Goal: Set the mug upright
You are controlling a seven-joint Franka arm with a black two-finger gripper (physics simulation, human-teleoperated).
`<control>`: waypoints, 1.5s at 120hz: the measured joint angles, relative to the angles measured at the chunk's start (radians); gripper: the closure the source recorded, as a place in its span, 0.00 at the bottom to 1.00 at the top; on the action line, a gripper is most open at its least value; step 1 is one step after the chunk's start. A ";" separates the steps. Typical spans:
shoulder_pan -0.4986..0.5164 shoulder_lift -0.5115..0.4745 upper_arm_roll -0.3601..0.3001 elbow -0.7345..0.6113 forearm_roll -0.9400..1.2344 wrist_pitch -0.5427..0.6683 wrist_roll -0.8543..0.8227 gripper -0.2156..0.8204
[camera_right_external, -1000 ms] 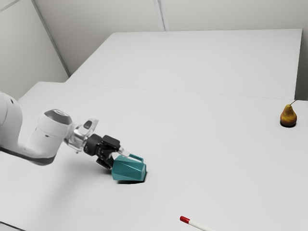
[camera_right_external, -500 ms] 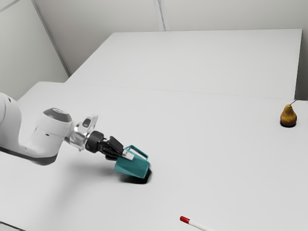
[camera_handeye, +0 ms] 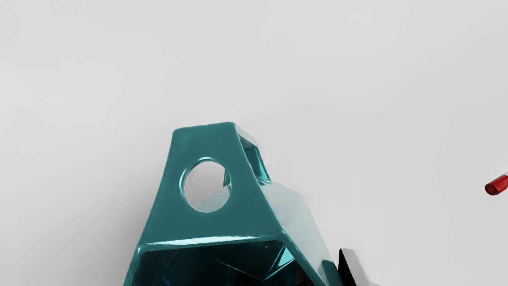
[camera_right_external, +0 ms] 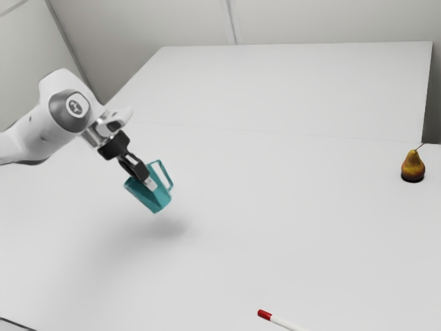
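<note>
In the exterior view my gripper (camera_right_external: 148, 183) holds the teal faceted mug (camera_right_external: 153, 198) in the air above the table (camera_right_external: 262, 234), whose surface carries a soft shadow below it. The mug is tilted, its base pointing down toward the exterior view's right and its handle on the upper right side. In the wrist view the mug (camera_handeye: 214, 226) shows its handle with a round hole and part of its dark open mouth, facing my hand. One fingertip (camera_handeye: 351, 268) of my gripper lies against the mug's side; the other is hidden.
A brown-yellow pear (camera_right_external: 413, 167) stands at the exterior view's far right. A white marker with a red end (camera_right_external: 264, 314) lies near the bottom edge; its red end (camera_handeye: 496, 185) appears in the wrist view too. Pale walls stand behind the table.
The mug has risen off the table, moved toward the exterior view's left, and tipped from lying on its side to a steeper slant. The arm has lifted with it and my hand points more downward.
</note>
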 joint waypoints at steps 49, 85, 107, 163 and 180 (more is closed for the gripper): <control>-0.016 0.045 -0.095 -0.088 0.338 0.259 -0.276 0.92; -0.009 0.088 -0.107 -0.114 0.361 0.356 -0.394 0.76; -0.003 0.073 -0.116 -0.112 0.358 0.373 -0.442 0.44; -0.018 -0.087 -0.123 0.336 0.334 -0.064 -0.524 0.23; -0.018 -0.105 -0.123 0.442 0.359 -0.217 -0.543 0.22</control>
